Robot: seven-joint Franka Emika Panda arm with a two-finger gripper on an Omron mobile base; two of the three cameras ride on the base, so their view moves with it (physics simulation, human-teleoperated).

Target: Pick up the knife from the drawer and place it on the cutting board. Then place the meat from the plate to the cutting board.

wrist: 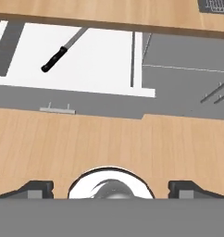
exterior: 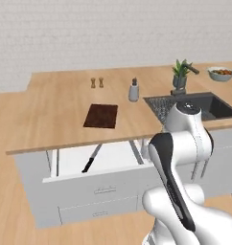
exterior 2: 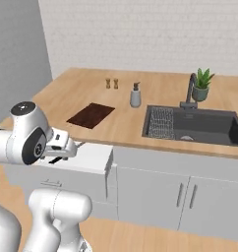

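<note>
The drawer stands pulled out under the counter, its white inside in plain sight. The knife lies inside near the left, black handle toward the front panel, and sits at the upper left of the hand view. The dark brown cutting board rests bare on the counter just behind the drawer, also seen at the left of the right base view. My gripper hangs open in front of the drawer, above the floor, holding nothing; its fingertips stand wide apart. The meat and the plate are out of view.
A soap dispenser and two small shakers stand behind the board. The sink, a potted plant and a fruit bowl are to the right. My own arm blocks the drawer's right end.
</note>
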